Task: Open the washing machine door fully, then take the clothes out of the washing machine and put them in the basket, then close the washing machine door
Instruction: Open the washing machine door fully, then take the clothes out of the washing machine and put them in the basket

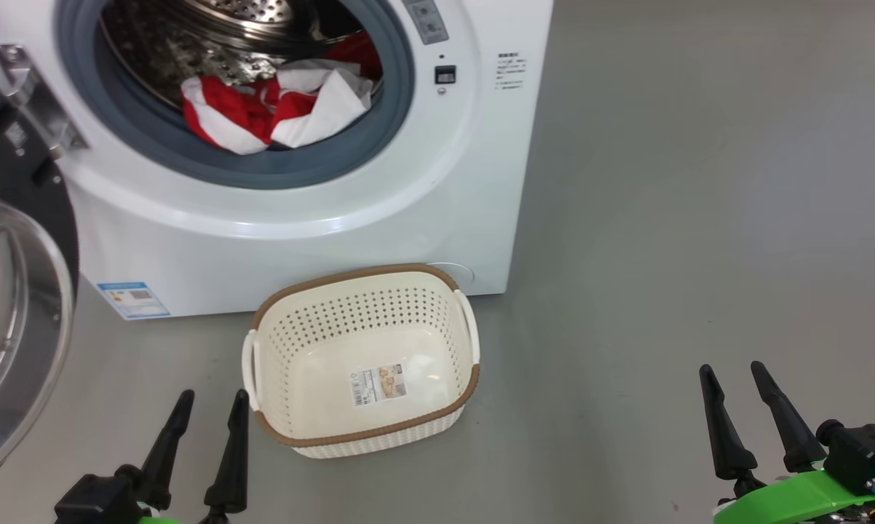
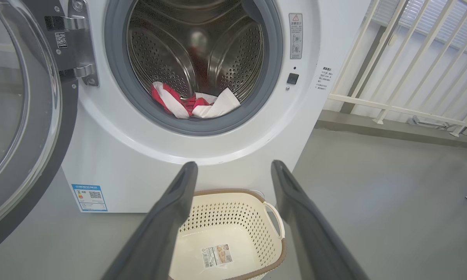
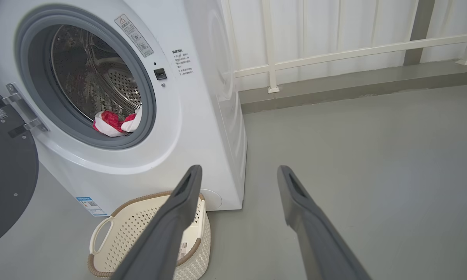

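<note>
The washing machine (image 1: 299,240) stands with its door (image 1: 15,291) swung wide at the left. Red and white clothes (image 1: 277,109) lie heaped at the front of the steel drum (image 1: 190,44), spilling onto the grey rubber ring (image 1: 263,171). The basket (image 1: 357,273) sits on the grey floor (image 1: 663,218) just before the machine, a paper label (image 1: 379,384) on its bottom. The left pincer (image 1: 215,394) hangs beside the basket and the right pincer (image 1: 731,366) well apart from it, fingers spread.
</note>
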Controlling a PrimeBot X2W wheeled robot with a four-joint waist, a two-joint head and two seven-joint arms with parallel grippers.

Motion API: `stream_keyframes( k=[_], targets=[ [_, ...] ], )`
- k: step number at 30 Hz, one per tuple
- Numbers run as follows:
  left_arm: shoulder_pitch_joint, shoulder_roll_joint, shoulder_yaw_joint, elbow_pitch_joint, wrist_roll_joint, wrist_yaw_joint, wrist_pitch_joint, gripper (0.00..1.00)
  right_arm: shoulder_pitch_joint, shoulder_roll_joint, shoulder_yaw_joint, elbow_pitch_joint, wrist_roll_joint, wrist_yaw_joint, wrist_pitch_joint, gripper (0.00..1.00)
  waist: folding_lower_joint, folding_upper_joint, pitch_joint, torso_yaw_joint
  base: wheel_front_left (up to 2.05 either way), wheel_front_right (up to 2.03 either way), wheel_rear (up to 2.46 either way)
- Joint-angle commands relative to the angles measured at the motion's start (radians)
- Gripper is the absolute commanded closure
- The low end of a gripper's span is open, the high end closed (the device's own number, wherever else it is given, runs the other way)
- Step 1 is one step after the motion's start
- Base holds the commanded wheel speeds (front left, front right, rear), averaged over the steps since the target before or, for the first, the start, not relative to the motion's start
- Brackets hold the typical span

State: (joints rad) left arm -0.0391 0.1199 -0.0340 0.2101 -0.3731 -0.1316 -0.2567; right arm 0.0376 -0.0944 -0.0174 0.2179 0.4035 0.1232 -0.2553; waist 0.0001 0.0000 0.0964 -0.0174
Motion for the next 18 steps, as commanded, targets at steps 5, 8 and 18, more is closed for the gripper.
stream_keyframes(
  k=[5,8,18],
  targets=[
    [-0.01,0.009,0.031,-0.028,-0.005,0.001,-0.005,0.0,-0.009,-0.009,0.008,-0.031,-0.006,0.008,-0.006,0.0,-0.0001,0.0,0.002,-0.035,0.0,0.0,0.0],
    [-0.009,0.004,0.026,-0.032,0.001,0.001,-0.005,0.0,-0.005,-0.007,-0.002,-0.034,-0.005,0.008,-0.006,0.0,-0.0001,0.0,0.005,-0.042,0.0,0.0,0.0],
    [-0.023,0.001,0.026,-0.041,-0.008,0.001,-0.005,0.0,-0.015,-0.001,-0.004,-0.039,-0.006,0.008,-0.006,0.0,-0.0001,0.0,0.021,-0.047,0.0,0.0,0.0]
  ],
)
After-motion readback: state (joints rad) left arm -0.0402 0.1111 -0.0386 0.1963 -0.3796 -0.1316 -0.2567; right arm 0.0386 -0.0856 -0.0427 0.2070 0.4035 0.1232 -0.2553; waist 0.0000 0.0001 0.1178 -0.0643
